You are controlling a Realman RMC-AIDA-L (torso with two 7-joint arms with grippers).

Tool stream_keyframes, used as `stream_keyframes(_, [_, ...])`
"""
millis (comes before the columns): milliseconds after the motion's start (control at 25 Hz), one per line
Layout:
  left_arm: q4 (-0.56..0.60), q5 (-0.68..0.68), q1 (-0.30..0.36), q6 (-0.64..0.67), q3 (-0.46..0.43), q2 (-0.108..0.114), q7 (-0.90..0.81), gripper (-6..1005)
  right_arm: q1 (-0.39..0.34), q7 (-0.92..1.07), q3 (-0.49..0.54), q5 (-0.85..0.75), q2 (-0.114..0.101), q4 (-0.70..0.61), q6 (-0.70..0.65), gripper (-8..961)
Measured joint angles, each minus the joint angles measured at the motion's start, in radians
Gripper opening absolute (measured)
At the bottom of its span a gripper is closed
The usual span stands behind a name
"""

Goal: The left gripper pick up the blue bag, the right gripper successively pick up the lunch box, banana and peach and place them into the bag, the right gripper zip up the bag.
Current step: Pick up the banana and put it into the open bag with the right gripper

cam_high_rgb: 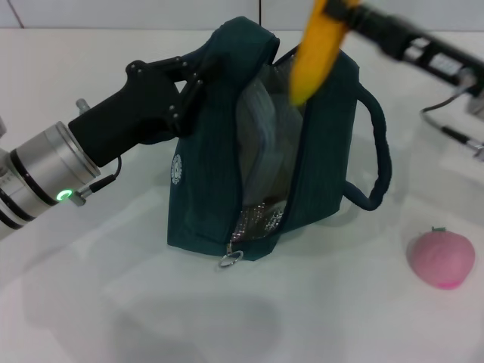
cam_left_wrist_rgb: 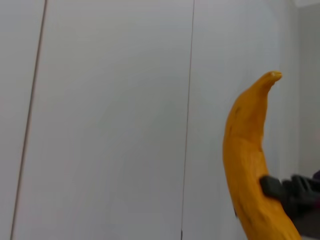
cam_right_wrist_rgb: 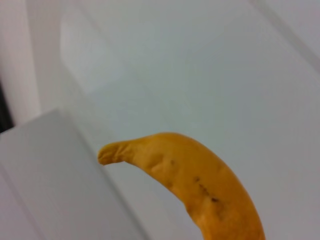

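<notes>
Left hand (cam_high_rgb: 198, 85) is pinching the bag (cam_high_rgb: 302, 166) rim mid-frame, right hand (cam_high_rgb: 333, 9) up top clamps the banana (cam_high_rgb: 314, 53) over the opening, peach (cam_high_rgb: 441, 259) lower right.

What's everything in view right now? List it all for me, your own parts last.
bag: one, dark teal-blue, mid-table, mouth open, silver lining showing
lunch box: one, translucent, inside the bag
banana: one, yellow, hanging over the bag's mouth
peach: one, pink, on the table right of the bag
table: one, white
left gripper: black, shut on the bag's upper left edge
right gripper: black, gripping the banana above the bag
</notes>
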Motion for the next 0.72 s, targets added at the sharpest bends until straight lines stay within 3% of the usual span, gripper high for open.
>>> stream_keyframes(240, [-0.024,-0.001,-0.027,-0.001,0.001,-0.001,0.0,57,0.038,0.004,-0.155,0.061,0.001,0.072,-0.014,421])
stream_keyframes(520, [-0.025,-0.003,-0.026,0.003,0.001,-0.001,0.0,57,-0.033,-0.003,-0.329,0.184,0.002,0.066,-0.014,422])
stream_keyframes(720, [-0.025,0.001,-0.029,0.001,0.001,-0.001,0.001,58,-0.039,-0.003,-0.365,0.211,0.002,0.065,-0.025,421])
